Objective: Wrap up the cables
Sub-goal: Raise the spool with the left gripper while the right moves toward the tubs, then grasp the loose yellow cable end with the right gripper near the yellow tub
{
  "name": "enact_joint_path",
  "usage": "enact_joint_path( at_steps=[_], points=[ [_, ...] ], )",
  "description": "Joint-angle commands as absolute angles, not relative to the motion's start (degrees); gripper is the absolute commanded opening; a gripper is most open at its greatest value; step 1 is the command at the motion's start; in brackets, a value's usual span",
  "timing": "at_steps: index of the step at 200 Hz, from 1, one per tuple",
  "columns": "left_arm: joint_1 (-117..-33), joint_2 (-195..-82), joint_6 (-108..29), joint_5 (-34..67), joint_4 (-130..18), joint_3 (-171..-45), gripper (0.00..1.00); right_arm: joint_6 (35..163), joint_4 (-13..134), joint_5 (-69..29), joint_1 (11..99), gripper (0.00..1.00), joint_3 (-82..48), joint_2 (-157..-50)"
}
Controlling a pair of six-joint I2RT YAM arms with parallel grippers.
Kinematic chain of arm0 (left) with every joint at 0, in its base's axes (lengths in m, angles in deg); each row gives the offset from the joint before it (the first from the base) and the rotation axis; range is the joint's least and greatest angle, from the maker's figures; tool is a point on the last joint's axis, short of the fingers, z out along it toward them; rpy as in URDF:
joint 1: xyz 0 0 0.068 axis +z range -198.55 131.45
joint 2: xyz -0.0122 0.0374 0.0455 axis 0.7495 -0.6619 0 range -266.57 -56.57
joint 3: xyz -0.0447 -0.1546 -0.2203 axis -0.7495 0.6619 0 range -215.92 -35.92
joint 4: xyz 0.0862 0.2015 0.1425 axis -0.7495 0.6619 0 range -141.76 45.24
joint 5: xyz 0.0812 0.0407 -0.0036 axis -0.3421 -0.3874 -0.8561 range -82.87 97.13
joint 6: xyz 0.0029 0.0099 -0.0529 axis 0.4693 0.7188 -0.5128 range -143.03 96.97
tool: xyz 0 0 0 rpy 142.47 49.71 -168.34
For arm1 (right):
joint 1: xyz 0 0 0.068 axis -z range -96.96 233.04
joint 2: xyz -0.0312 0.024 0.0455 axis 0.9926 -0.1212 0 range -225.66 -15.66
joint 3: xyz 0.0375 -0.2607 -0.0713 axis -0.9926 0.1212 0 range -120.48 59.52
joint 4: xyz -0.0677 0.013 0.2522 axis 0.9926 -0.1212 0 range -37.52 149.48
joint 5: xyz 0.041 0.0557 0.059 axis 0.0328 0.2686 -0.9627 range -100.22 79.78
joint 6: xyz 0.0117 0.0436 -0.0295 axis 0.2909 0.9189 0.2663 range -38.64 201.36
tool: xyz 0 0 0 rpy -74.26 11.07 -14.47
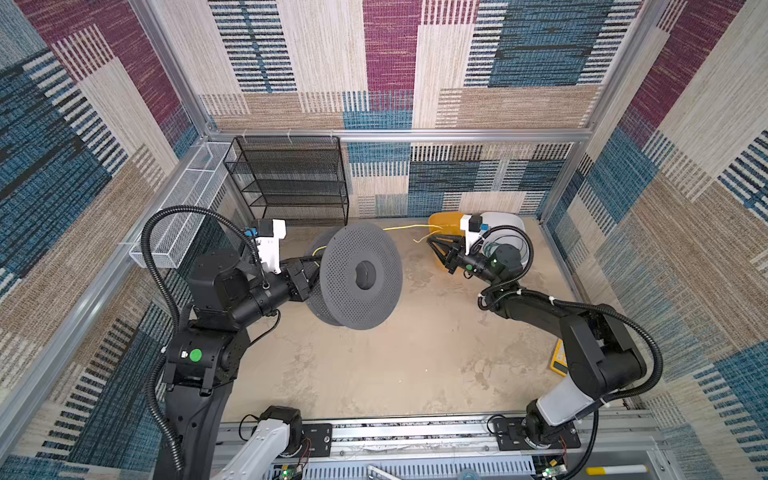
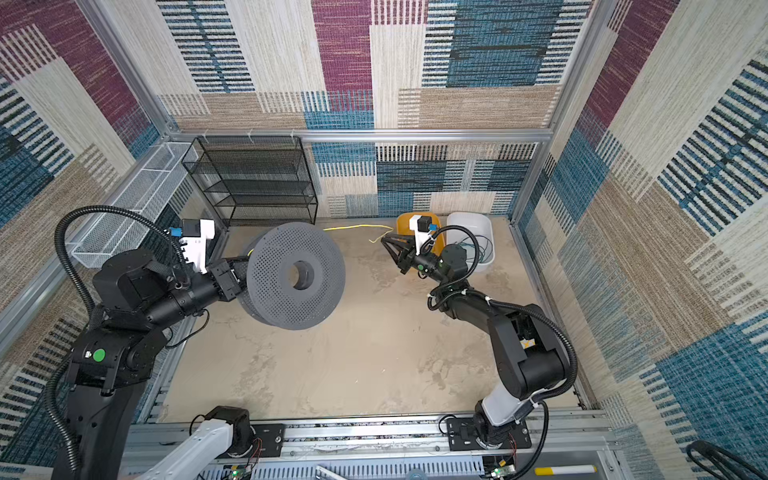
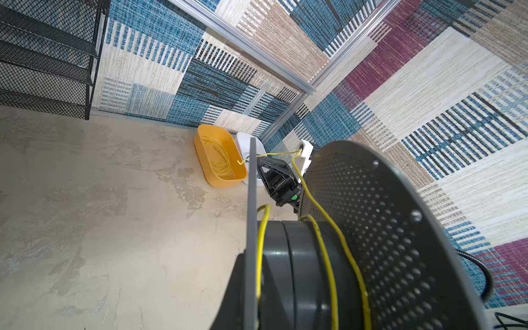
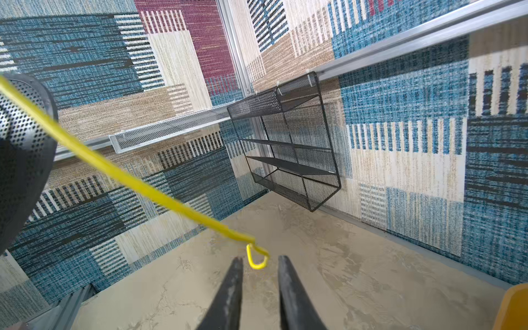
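Right jaws were seen narrowly parted, with the hooked tip of the yellow cable [image 4: 143, 183] between them, not yet pinched. Left jaws were clamped on the spool [image 1: 360, 274], where a few turns were laid; slack was seen in the yellow bin [image 3: 220, 157]. Thin, light, springy wire: best taken just behind the hook, it was judged.

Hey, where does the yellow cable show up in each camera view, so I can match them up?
Top view: yellow cable runs along the far side, right of the grey spool.
Top view: yellow cable, same place.
Left wrist: yellow cable wound around the spool's hub.
Right wrist: yellow cable slanting from the spool to the right claw.
Shared landmark: black mesh shelf, in all four.
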State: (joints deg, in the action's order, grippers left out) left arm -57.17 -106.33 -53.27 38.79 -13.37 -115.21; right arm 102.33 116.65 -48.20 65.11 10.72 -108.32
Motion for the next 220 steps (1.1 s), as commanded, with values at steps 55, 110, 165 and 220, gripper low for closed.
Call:
enact_joint_path(
  at_steps=[55,110,165,220],
  points=[
    [-57.3,-106.16,-55.33,39.21,-16.65,-114.59,0.0,102.26,116.13,-48.7,65.16,0.23,9.86,-107.69],
    [-57.25,-106.01,-55.39,39.38,-16.74,-114.74,0.0,101.77,113.47,-45.99,65.22,0.31,8.72,-108.38],
    [-57.23,-105.88,-55.53,39.56,-17.2,-114.41,0.0,101.74,112.5,-46.09,65.47,0.21,8.21,-108.94],
    [-57.24,-105.85,-55.73,36.18,-18.72,-113.99,0.0,101.39,109.61,-48.07,65.41,0.0,7.35,-108.45]
  ],
)
